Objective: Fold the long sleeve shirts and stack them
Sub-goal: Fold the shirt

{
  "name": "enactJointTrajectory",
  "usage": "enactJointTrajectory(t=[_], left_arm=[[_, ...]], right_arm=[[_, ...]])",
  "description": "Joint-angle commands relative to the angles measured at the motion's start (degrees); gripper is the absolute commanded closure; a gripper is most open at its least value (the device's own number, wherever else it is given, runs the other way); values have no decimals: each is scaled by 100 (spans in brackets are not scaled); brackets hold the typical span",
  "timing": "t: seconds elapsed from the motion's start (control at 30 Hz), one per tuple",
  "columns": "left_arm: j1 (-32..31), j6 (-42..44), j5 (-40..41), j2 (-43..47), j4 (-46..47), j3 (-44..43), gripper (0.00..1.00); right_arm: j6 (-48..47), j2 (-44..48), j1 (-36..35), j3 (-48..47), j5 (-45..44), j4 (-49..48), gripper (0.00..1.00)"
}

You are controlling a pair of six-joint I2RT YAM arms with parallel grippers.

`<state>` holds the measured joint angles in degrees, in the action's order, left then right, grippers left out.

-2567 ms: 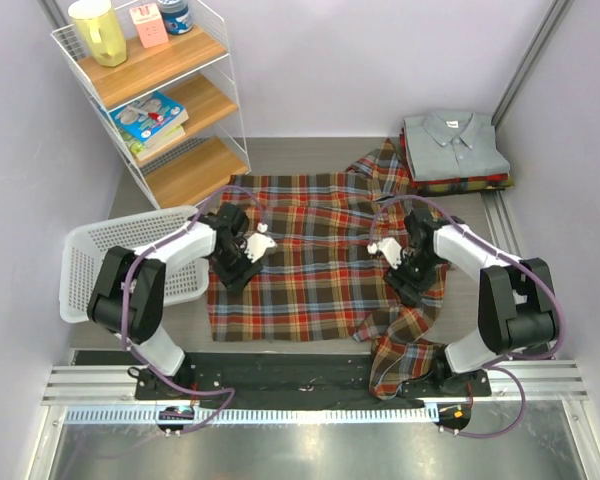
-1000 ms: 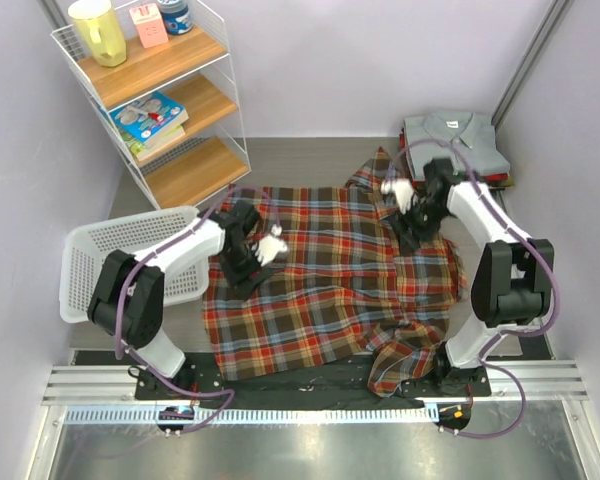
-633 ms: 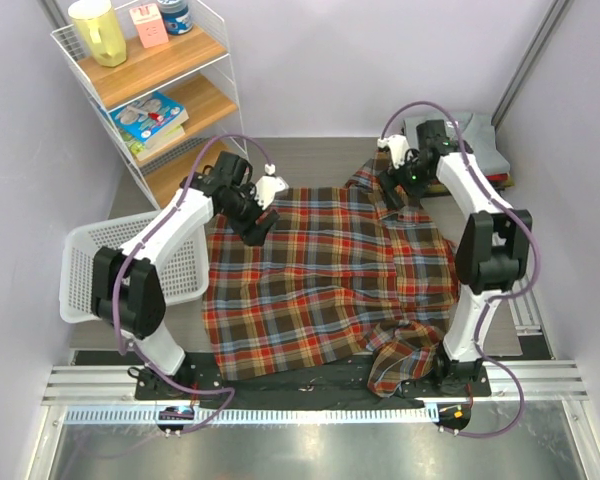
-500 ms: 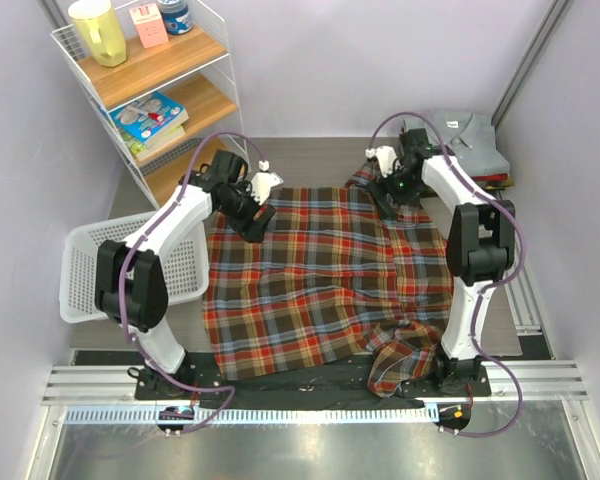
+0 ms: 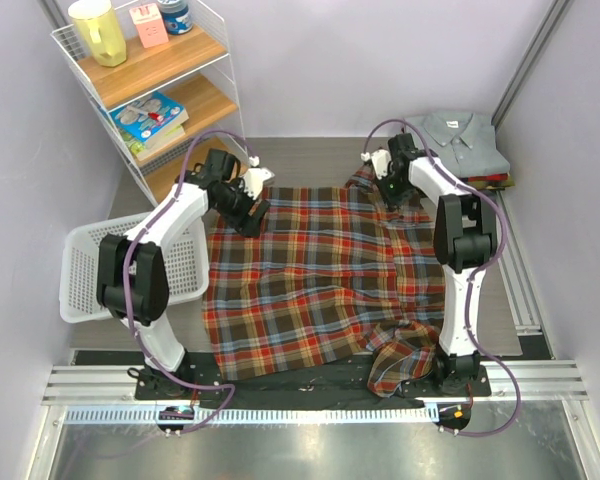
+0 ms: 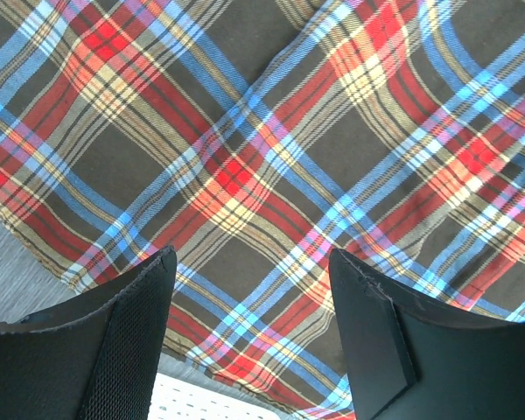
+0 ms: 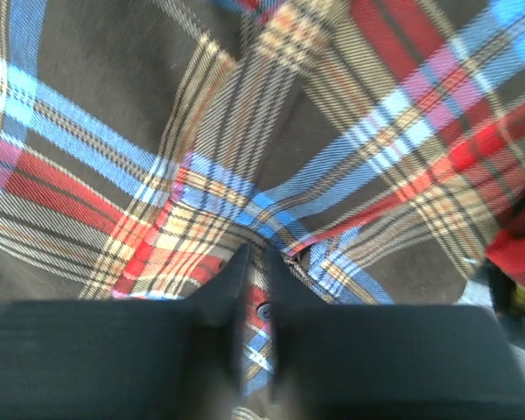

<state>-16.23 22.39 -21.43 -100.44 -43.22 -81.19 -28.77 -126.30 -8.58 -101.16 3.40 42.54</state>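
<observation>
Plaid shirt [image 5: 320,280]: one, spread open and mostly flat on the middle of the table [image 5: 310,158]. One sleeve is bunched at the near right, over the table's near edge.

Folded stack [image 5: 458,150]: far right corner, just beyond the plaid shirt's far right edge. A grey shirt [image 5: 460,135] with collar and buttons lies on top. A red and yellow edge of at least one more shows beneath it (full count hidden).

Left gripper [image 6: 249,262]: over the shirt's far left corner, jaws spread wide, nothing between them, plaid below.

Right gripper [image 7: 255,255]: at the shirt's far right part, jaws drawn to a narrow slit on a raised ridge of plaid beside a small button (view blurred).

White basket [image 5: 130,260]: one, left of the shirt.

Wire rack [image 5: 230,110]: far left, three wooden shelves. The top shelf holds one yellow pitcher [image 5: 97,30], one pink carton [image 5: 148,24] and one blue can [image 5: 176,14]. The middle shelf holds a picture book [image 5: 148,112].

Labels are too small to read.
</observation>
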Motion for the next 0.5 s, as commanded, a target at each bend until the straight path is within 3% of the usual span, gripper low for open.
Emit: enactJointTrajectory(t=[0.0,0.23,0.27,0.37,0.47], left_arm=[[137,-130,-159,-72,253,-196,29],[155,-139,-273,113,385,-55,29],[155,-165,-265,121,402,-55,29],[155,-270,-274,139,490,-11,29],[155,-306,-239,192,464,42,29]], right_arm=[[170,140,5,-579,99,393,98],[592,773,49,-1080,627,851,97],[723,721,-12,-1089,592,913,76],[952,607,-170,-967,408,993,53],[1189,475,-337,-721,127,782,50]])
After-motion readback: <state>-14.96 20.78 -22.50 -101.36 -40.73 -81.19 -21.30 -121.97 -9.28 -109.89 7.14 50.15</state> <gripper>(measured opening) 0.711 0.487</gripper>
